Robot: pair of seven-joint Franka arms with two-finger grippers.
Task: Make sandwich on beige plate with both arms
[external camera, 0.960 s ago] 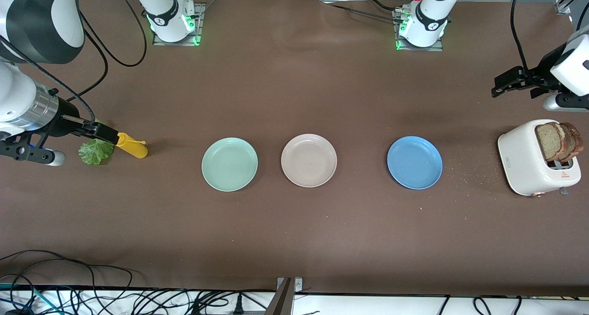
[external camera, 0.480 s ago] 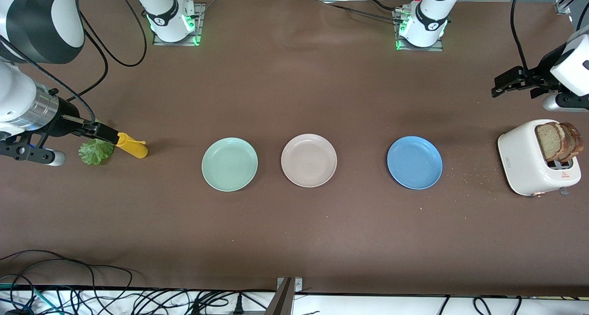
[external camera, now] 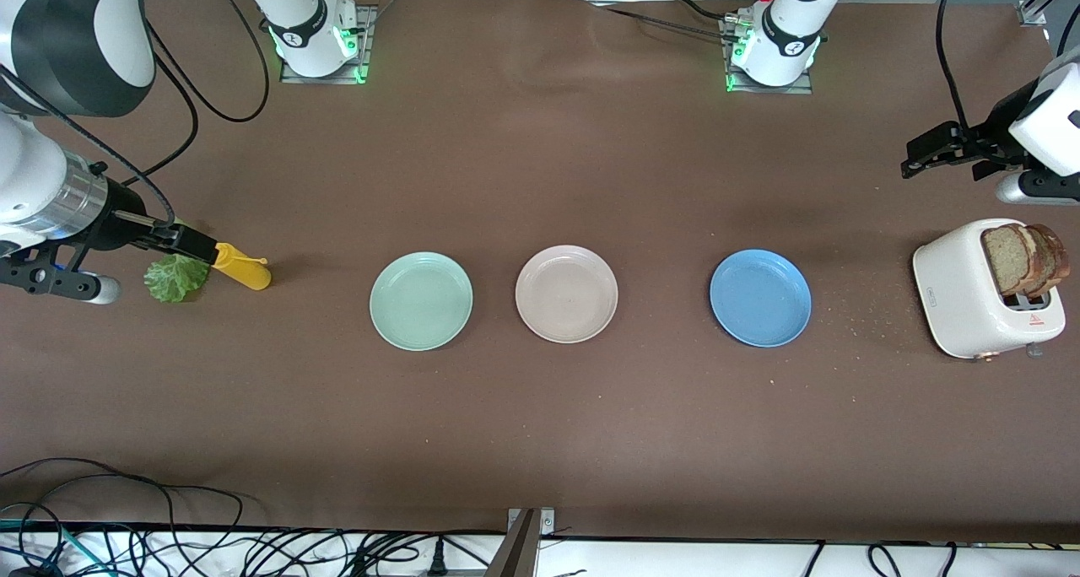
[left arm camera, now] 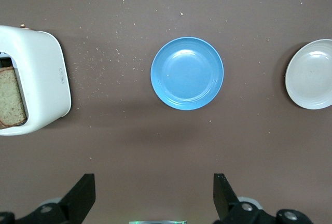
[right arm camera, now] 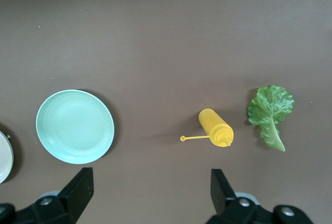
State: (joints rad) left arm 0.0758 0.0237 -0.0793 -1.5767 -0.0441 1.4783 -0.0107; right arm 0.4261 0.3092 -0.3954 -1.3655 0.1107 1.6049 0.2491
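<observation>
both black two-finger grippers hung open and empty: left gripper [left arm camera: 153, 198] over bare brown table [external camera: 540, 442], right gripper [right arm camera: 150, 195] likewise. round pale beige plate [external camera: 566, 293] sat empty between mint-green plate [external camera: 421, 300] and blue plate [external camera: 760, 298].

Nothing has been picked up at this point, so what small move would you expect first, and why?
Probably the left gripper drops toward the bread slices standing in the toaster. It is open and empty, above the table beside the toaster. The beige plate is bare and bread goes on first. The right gripper, also open, waits above the lettuce leaf.
</observation>
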